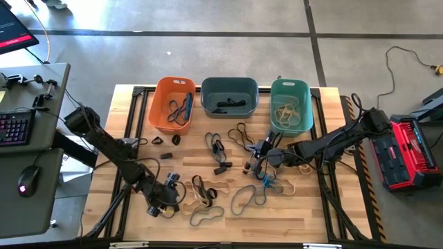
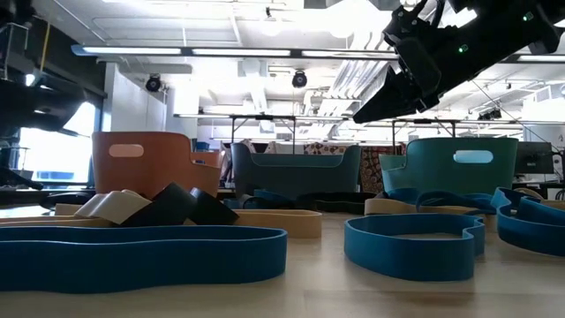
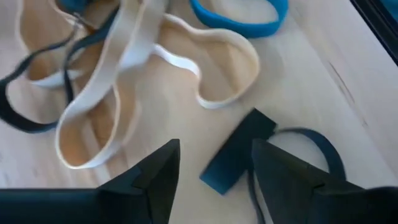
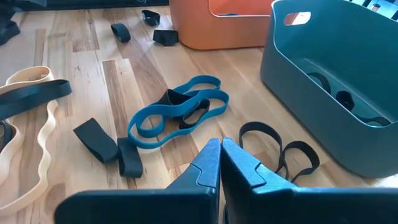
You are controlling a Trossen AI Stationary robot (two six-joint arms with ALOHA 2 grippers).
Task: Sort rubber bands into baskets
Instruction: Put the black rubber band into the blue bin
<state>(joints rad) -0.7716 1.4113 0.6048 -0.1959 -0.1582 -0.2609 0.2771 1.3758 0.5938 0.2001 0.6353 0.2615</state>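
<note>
Wooden table (image 1: 297, 214) strewn with rubber bands (image 1: 243, 198); left hand (image 3: 214, 165) apart, right hand (image 4: 220, 155) together.

A robotics lab or workshop is showing here: a butcher-block table (image 1: 291, 214) is sitting on a bare concrete floor (image 1: 208, 41), fluorescent strip lights (image 2: 221, 51) are hanging under exposed ceiling ducts, and a keyboard (image 1: 14, 128), mouse (image 1: 26, 181) and red equipment case (image 1: 408, 155) are flanking it.

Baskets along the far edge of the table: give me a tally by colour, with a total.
Orange basket: 1
Slate blue-grey basket: 1
Teal green basket: 1
Total: 3 baskets, side by side in one row, each with rubber bands inside.
</note>
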